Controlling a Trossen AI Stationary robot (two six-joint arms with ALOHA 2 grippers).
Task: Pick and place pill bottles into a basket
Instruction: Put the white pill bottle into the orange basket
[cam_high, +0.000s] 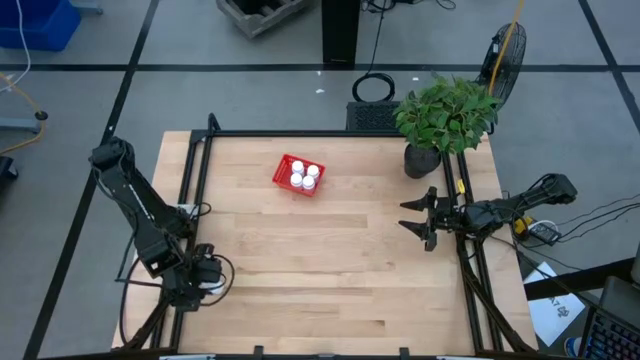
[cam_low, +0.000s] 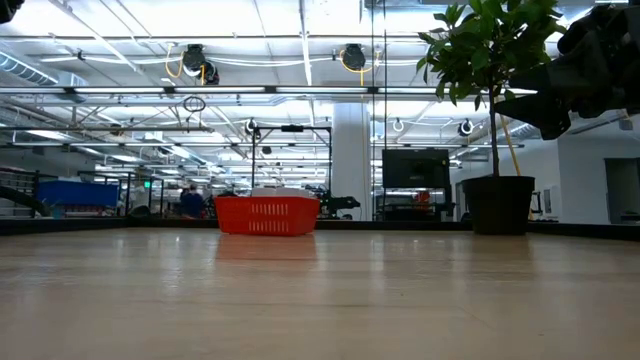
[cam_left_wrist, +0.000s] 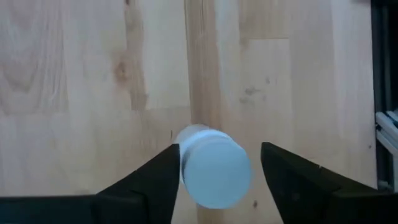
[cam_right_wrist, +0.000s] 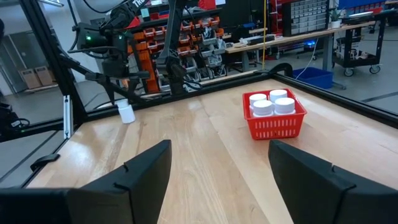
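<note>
Mara: High view puts the basket (cam_high: 300, 176) on the far half of the table (cam_high: 330, 280), a little left of centre; four pill bottles (cam_high: 304, 176) stand in it, white caps up.

Jon: And the fifth bottle (cam_left_wrist: 211, 171)?

Mara: Left wrist view has it; it sits between the left gripper (cam_left_wrist: 217, 180) fingers (cam_left_wrist: 155, 183), one finger against its side and the other with a small gap, so whether it is truly gripped cannot be told.

Jon: Where is that gripper on the table?

Mara: At the near left edge, by the frame rail; the right wrist view shows the same bottle (cam_right_wrist: 126, 112) upright on the wood under it (well apart from the basket).

Jon: The right arm?

Mara: It waits at the right edge, just near the black plant pot (cam_high: 421, 160); the right gripper (cam_high: 418, 218) stands wide with nothing in it, pointing toward the table's middle.

Jon: Low view?

Mara: Basket at the far edge, left of the pot and plant (cam_low: 495, 60).
</note>
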